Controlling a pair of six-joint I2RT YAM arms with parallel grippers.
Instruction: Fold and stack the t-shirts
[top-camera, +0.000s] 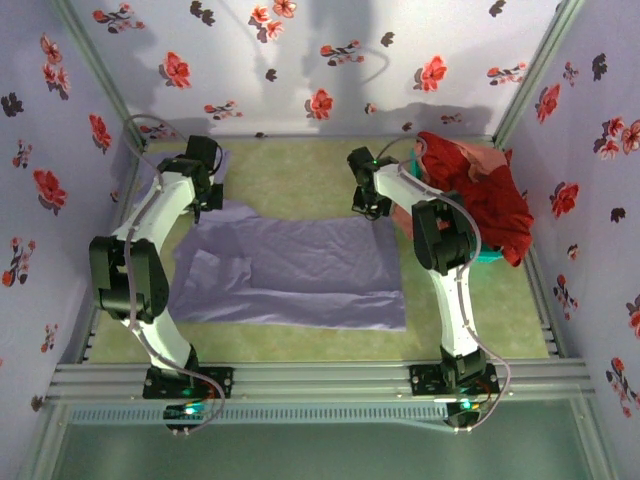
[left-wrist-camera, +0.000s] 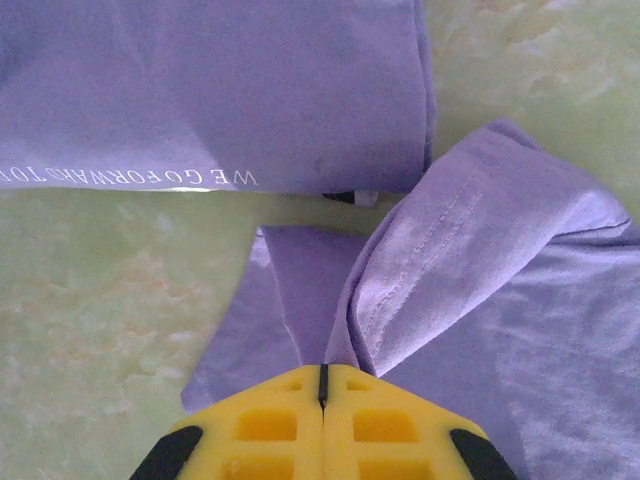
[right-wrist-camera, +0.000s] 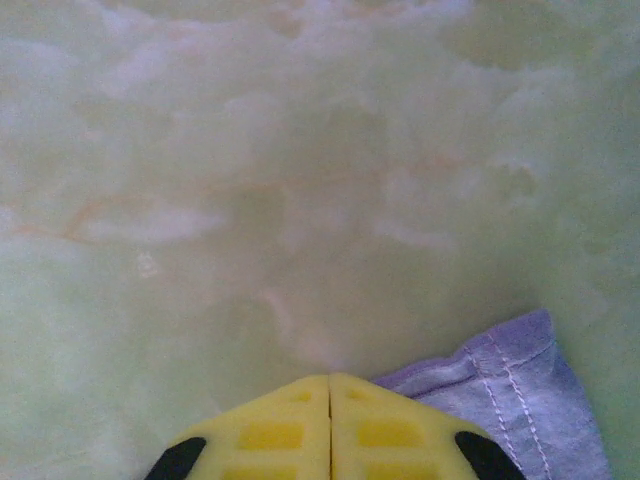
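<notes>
- lavender shirt (top-camera: 290, 270) lies spread on the table (top-camera: 300, 165) between the two arms, wrinkled, with its far-left part bunched up
- left gripper (left-wrist-camera: 322, 378) is at the shirt's far-left corner. its jaws are pressed together on a ridge of cloth that rises into them, so it is clamped on the lavender shirt
- right gripper (right-wrist-camera: 330, 382) is at the far-right corner, low over the table, jaws together. a stitched hem corner pokes out just beside its right finger — i cannot tell whether any cloth is actually caught between the jaws
- folded shirt (left-wrist-camera: 200, 90) with white lettering sits just beyond the left gripper, close to the bunched corner but apart from it
- red and pink shirts (top-camera: 480, 195) are heaped in the basket (top-camera: 487, 256) at the far right, not yet folded
- step, my guess: both far corners get taken, then pulled toward the near edge for a fold
- risk: the right side may have shut beside the hem rather than on it. lifting would then raise the left corner alone, and the shirt would skew or drag
- risk: the left pinch looks bunched and may hold several layers, which would give a crooked fold line
- risk: the left arm swinging back could nudge the folded shirt — it's very near
</notes>
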